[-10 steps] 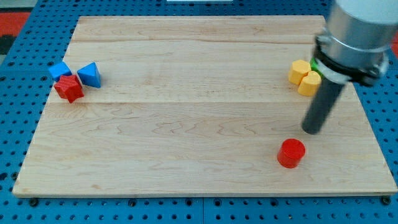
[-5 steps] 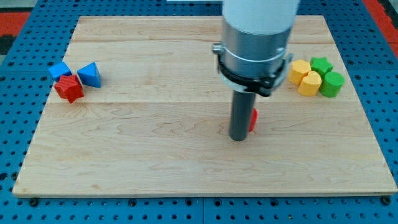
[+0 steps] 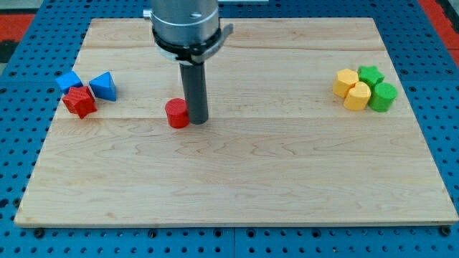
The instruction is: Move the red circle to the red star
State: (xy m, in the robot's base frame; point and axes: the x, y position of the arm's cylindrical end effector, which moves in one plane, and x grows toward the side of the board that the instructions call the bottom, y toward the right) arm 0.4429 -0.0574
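The red circle [image 3: 176,113] lies on the wooden board, left of centre. My tip [image 3: 198,120] stands right against the circle's right side, touching it. The red star [image 3: 79,101] sits near the board's left edge, well to the left of the circle. A blue block [image 3: 69,80] and a blue triangle-like block [image 3: 104,85] touch the star at its upper left and upper right.
At the board's right side sits a cluster: two yellow blocks [image 3: 346,82] [image 3: 357,95], a green star [image 3: 371,74] and a green round block [image 3: 383,96]. The board [image 3: 237,193] lies on a blue pegboard.
The red circle has been pushed from the lower right of the board up and to the left, past the centre. My tip moved with it, and is now on its right side.
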